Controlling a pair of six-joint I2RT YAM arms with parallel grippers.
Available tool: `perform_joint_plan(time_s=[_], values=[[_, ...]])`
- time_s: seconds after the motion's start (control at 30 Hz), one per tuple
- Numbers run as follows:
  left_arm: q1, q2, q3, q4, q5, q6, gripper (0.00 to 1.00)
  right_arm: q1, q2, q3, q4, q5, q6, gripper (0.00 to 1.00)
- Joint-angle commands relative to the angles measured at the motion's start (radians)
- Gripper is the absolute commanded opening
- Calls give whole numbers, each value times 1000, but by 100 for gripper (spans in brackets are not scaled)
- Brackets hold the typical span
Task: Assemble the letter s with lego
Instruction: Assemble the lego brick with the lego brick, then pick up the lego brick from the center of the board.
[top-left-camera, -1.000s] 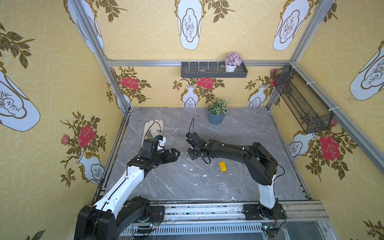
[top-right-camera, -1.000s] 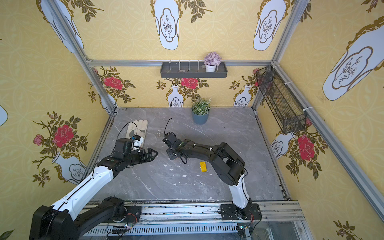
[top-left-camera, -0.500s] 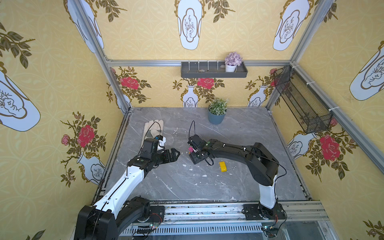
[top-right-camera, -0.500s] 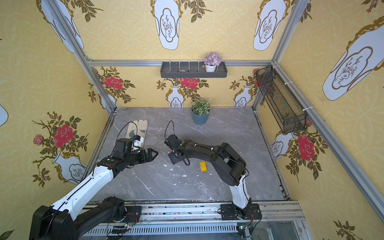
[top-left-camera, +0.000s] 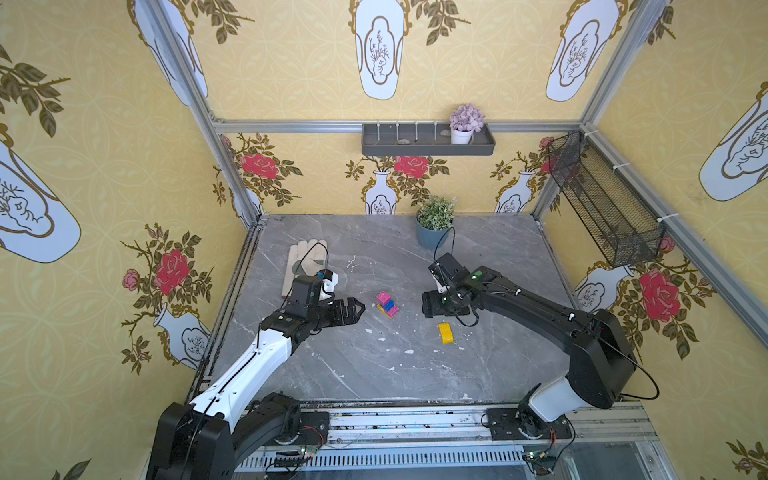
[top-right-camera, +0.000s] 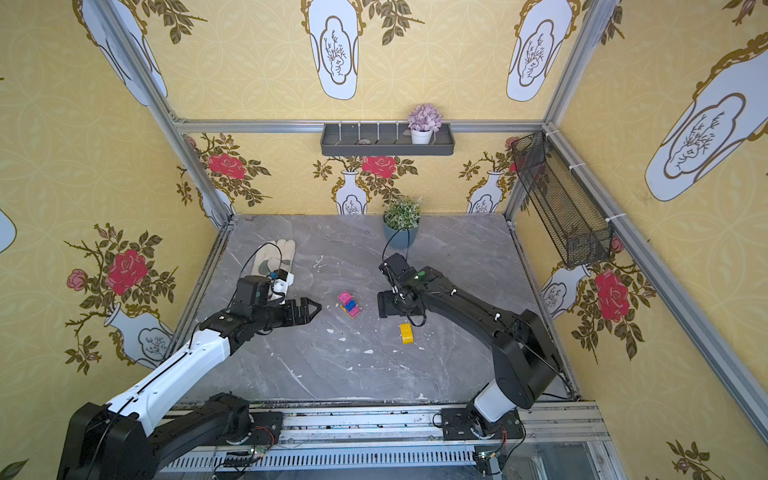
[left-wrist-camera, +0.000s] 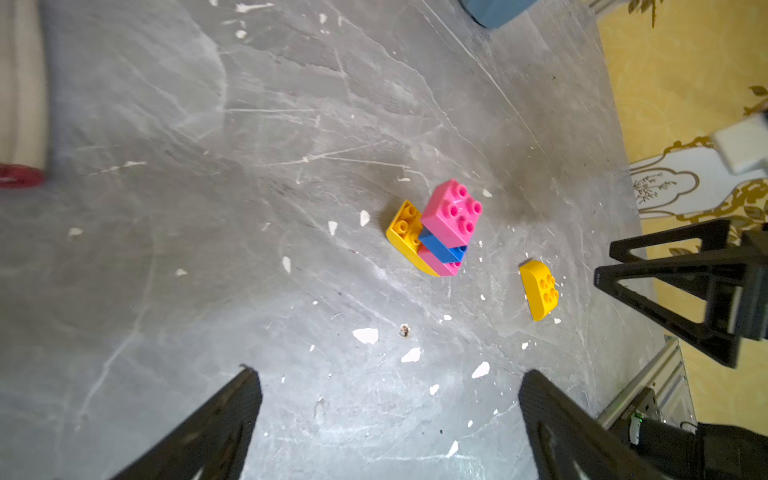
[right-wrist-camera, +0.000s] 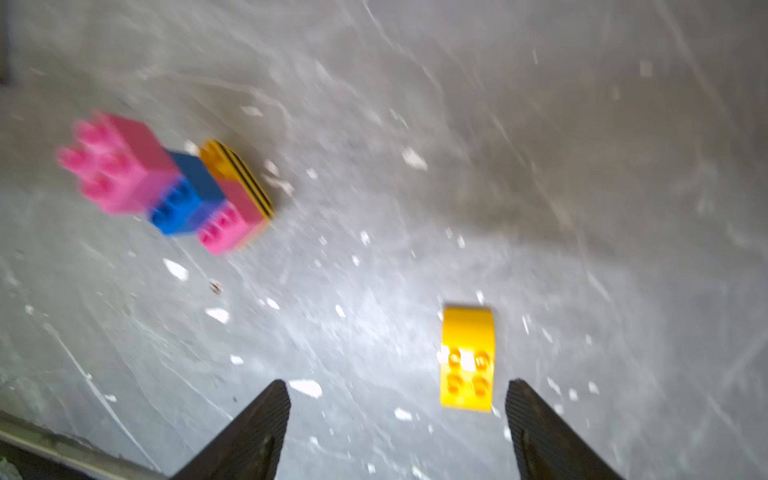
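The left wrist view catches what both top views barely show: the half-built letter s (left-wrist-camera: 440, 232) has a yellow base under stepped pink, blue and pink. It stands mid-table, between the left gripper (top-left-camera: 360, 308) and the right gripper (top-left-camera: 424, 304). Both are spread wide and hold nothing. The loose yellow brick (top-left-camera: 445, 333) lies apart, near the right gripper; the right wrist view is blurred. There's bare table (top-left-camera: 374, 374) all round, edges well off. A second ago the right gripper covered the stack, and now it's backed away.
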Motion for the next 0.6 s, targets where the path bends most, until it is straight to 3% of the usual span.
perform_joint_plan(time_s=[0.0,0.17,0.57], values=[[-29,10,1,14,-37,16,99,-1,-3,-44,-129,-64,76,82],[-30,-6,-2,14,-41,6,99,2,67,-90,-50,-85,76,80],[-30,-70,5,-26,-54,-5,99,5,236,-49,28,4,6,70]])
